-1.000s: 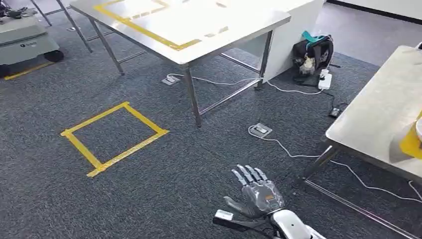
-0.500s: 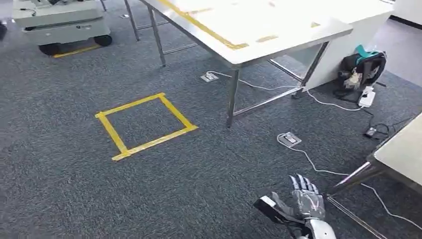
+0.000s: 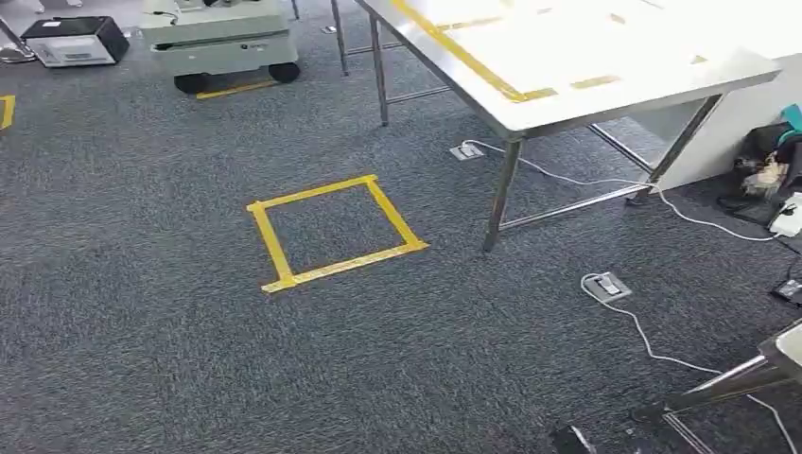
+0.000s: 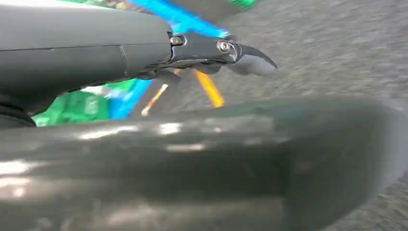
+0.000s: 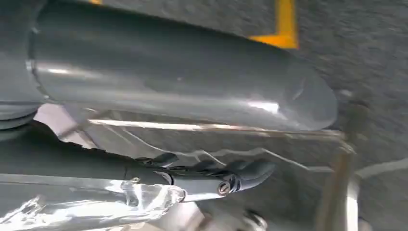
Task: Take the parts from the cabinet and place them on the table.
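**While the head looks down at carpet, the table stands ahead to the right**

As the head view takes in the floor, grey carpet (image 3: 151, 312) covers most of it, with a square of yellow tape (image 3: 331, 232) laid flat near the middle. Beyond the square and to the right stands the steel table (image 3: 605, 90), its bright top edged with more yellow tape. One of its legs (image 3: 501, 194) comes down just beside the square's near right corner. A white cable (image 3: 653, 345) runs across the carpet from a floor socket (image 3: 606, 285) near that leg. A second socket (image 3: 465, 151) lies under the table's edge. A pale wheeled cart (image 3: 222, 43) is parked at the far side, well apart from the table, with a black and white box (image 3: 71, 40) further left. A dark bag (image 3: 771, 161) sits on the floor at the right edge. The corner of another steel table (image 3: 783, 352) shows at the lower right.

Seen from its wrist, the left hand (image 4: 192, 96) has a dark finger (image 4: 250, 60) stretched straight out, apart from the thick grey thumb (image 4: 192, 163). Blurred carpet shows between them and nothing lies in the gap. The right hand (image 5: 192, 130) also shows a dark finger (image 5: 240, 173) apart from its thumb (image 5: 183, 82). A clear crinkled film (image 5: 96, 202) lies close under that finger. Whether the hand holds it, or whether it is one of the parts, I cannot tell.
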You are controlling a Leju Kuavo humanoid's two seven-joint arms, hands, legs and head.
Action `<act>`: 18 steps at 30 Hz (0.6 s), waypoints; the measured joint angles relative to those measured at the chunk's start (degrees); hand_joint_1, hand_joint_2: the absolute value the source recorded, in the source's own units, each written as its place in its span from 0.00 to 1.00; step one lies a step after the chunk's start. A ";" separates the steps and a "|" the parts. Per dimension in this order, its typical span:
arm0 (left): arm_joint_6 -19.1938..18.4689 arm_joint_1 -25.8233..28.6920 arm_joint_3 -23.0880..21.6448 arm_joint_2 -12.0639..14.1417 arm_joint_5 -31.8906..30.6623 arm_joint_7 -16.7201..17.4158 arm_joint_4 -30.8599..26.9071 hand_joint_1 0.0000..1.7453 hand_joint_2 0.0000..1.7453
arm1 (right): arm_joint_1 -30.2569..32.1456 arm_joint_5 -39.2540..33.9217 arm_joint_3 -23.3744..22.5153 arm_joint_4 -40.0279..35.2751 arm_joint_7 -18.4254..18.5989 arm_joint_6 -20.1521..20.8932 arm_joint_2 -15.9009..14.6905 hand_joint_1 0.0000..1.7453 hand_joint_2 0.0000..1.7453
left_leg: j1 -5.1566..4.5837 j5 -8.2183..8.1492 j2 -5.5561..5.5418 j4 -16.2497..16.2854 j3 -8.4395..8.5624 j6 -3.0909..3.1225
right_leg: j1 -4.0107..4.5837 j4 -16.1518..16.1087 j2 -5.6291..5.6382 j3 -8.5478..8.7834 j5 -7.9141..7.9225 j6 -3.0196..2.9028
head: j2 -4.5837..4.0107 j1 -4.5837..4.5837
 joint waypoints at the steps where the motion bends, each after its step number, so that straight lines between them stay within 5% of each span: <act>1: 0.04 -0.24 0.04 -0.02 0.00 0.00 0.00 0.00 0.00 | 0.12 0.06 -0.57 0.79 0.89 0.72 0.09 0.00 0.00 | 0.05 -2.39 0.62 5.12 -2.56 -0.19 | 0.09 0.00 -0.95 -0.02 -0.13 -0.19 | 0.00 0.02; 3: 0.07 -0.28 0.07 -0.15 0.00 -0.13 0.00 0.00 0.00 | 0.17 -0.48 -1.79 2.03 1.39 1.55 0.53 0.00 0.00 | 0.11 -4.35 0.84 11.79 -5.93 -0.38 | 0.12 0.00 -2.76 -0.09 -0.21 -0.27 | 0.00 0.02; 5: 0.09 -0.19 0.20 -0.22 0.02 -0.18 0.00 0.00 0.00 | -0.13 -1.64 -3.02 2.60 1.26 1.81 1.09 0.00 0.00 | 0.11 -1.32 1.04 7.86 -3.72 -0.30 | 0.12 0.00 -4.23 -0.06 -0.32 -0.24 | 0.00 0.00; 6: 0.11 -0.18 0.24 -0.22 0.06 -0.17 0.00 0.00 0.00 | -0.27 -2.06 -3.52 2.80 1.11 1.86 1.38 0.00 0.00 | 0.06 0.97 1.83 2.84 -0.88 -0.15 | 0.12 0.00 -4.98 -0.03 -0.39 -0.14 | 0.00 0.02; 7: 0.11 -0.23 0.24 -0.22 0.11 -0.22 0.00 0.00 0.00 | -0.44 -2.45 -4.06 3.01 0.91 1.88 1.61 0.00 0.00 | -0.08 2.55 3.96 -2.10 2.16 0.06 | 0.16 0.00 -5.56 0.32 -0.48 0.01 | 0.00 0.00; 8: 0.13 -0.48 0.24 -0.26 0.13 -0.26 -0.02 0.00 0.00 | -0.49 -2.69 -4.52 3.19 0.83 1.90 1.90 0.00 0.00 | -0.43 2.70 7.96 -5.87 4.87 0.26 | 0.61 0.09 -6.21 0.42 -0.77 0.37 | 0.00 -0.06; 12: 0.26 -0.51 0.33 -0.42 0.31 -0.39 0.00 0.00 0.00 | -1.07 -3.26 -5.81 3.73 0.83 2.49 2.89 0.00 0.00 | -0.47 2.57 4.56 -7.03 4.75 1.28 | 0.75 -0.37 -9.27 1.71 -1.33 1.67 | 0.00 0.15; 13: 0.26 -0.33 0.35 -0.46 0.39 -0.39 0.00 0.00 0.00 | -1.30 -3.35 -6.01 3.78 0.83 2.62 3.06 0.00 0.00 | 0.12 3.11 3.85 -7.43 5.18 1.71 | 0.42 0.05 -7.58 1.08 -1.56 2.23 | 0.00 0.00; 14: 0.24 -0.24 0.39 -0.50 0.53 -0.37 0.00 0.00 0.00 | -1.37 -3.41 -6.23 3.98 0.83 2.66 3.13 0.00 0.00 | 0.17 3.11 3.31 -7.44 5.16 1.92 | 0.49 1.93 -3.57 0.59 -3.00 2.48 | 0.00 0.44; 15: 0.24 -0.41 0.39 -0.50 0.61 -0.35 -0.02 0.00 0.00 | -1.29 -3.48 -6.47 4.19 0.83 2.84 3.32 0.00 0.00 | 0.18 3.26 2.62 -7.43 5.10 2.29 | 0.37 5.82 -1.66 -1.05 -5.39 2.53 | 0.00 0.61; 17: 0.24 -0.66 0.39 -0.52 0.72 -0.35 0.00 0.00 0.00 | -1.01 -3.54 -6.80 4.61 0.76 3.04 3.41 0.00 0.00 | 0.14 3.24 0.73 -7.41 5.02 2.50 | 0.38 15.62 -0.62 -5.84 -9.62 2.65 | 0.00 0.70; 18: 0.24 -0.59 0.42 -0.50 0.74 -0.35 0.00 0.00 0.00 | -0.94 -3.59 -6.99 4.69 0.67 3.08 3.47 0.00 0.00 | 0.12 3.24 -0.16 -7.41 5.07 2.50 | 0.36 18.21 -0.57 -7.43 -10.05 2.67 | 0.00 0.74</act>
